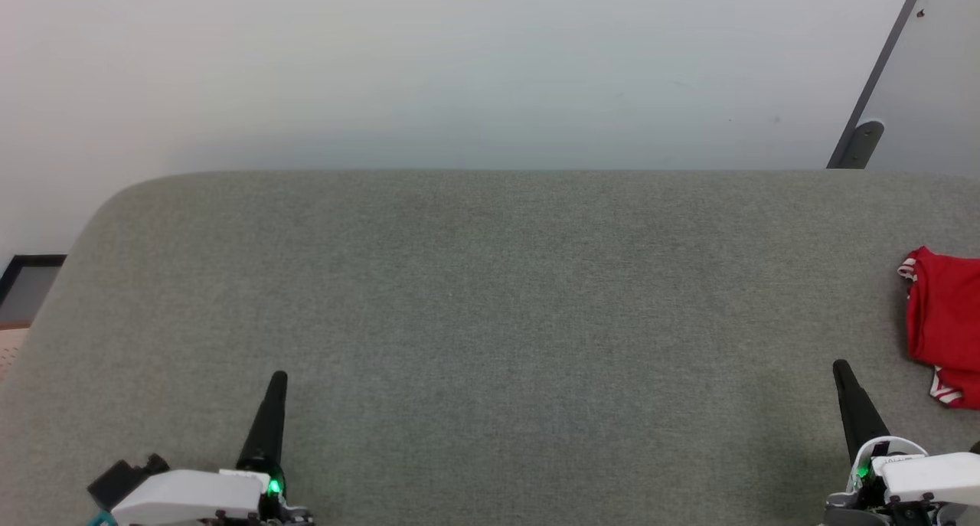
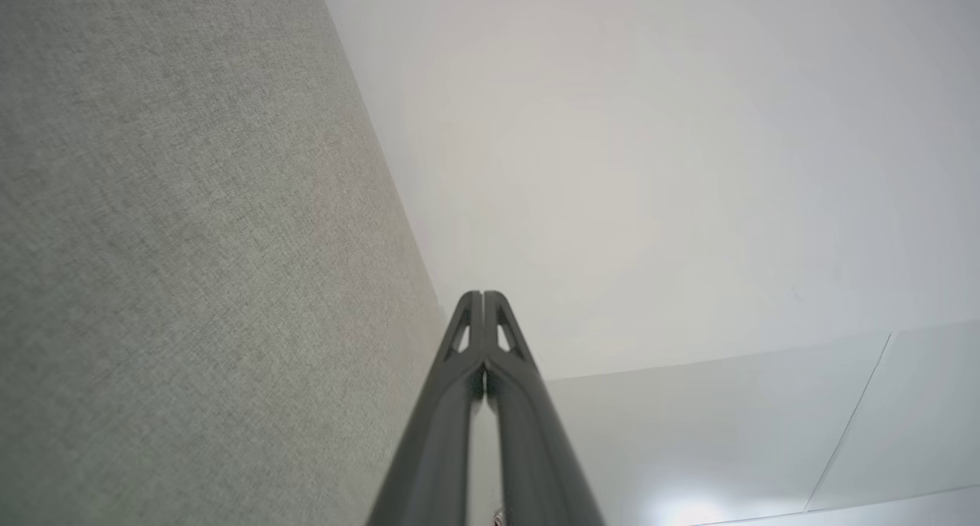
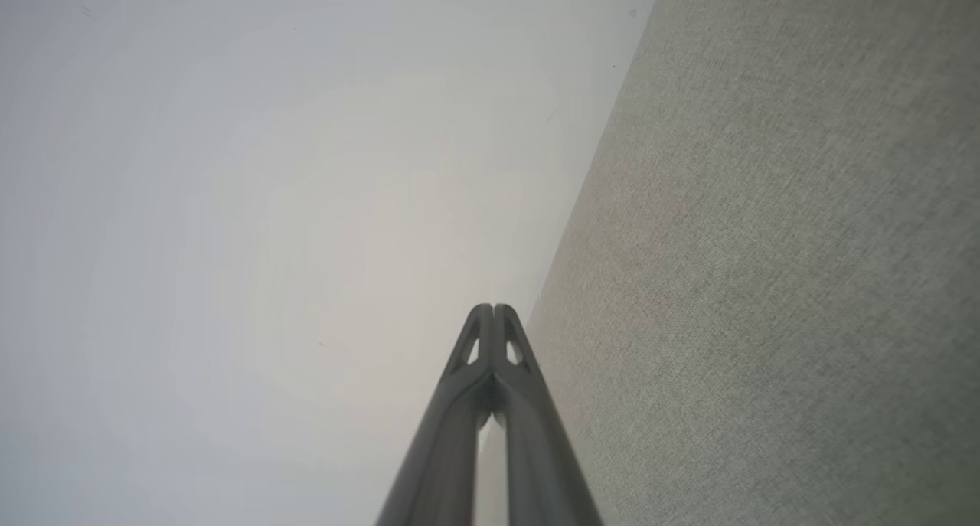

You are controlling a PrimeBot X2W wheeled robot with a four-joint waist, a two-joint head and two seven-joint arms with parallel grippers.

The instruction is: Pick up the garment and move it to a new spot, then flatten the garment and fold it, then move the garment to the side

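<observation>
The left gripper [image 1: 279, 378] and right gripper [image 1: 841, 367] bear long, dark, pointed fingers [image 2: 444, 434] — triangular cut-outs near the tips. Each rises from a white shell [image 1: 191, 495]; a green light [image 1: 273, 486] glows beside the shell, a black block [image 1: 122, 476] at the left shell's outer end.

You seem to be in a bare lab or test room, not a home: a wide grey fabric-covered counter [image 1: 490, 281], a plain white wall [image 1: 383, 66] behind it, and a grey panel [image 1: 938, 89] with a dark bracket [image 1: 861, 142] at upper right.
</observation>
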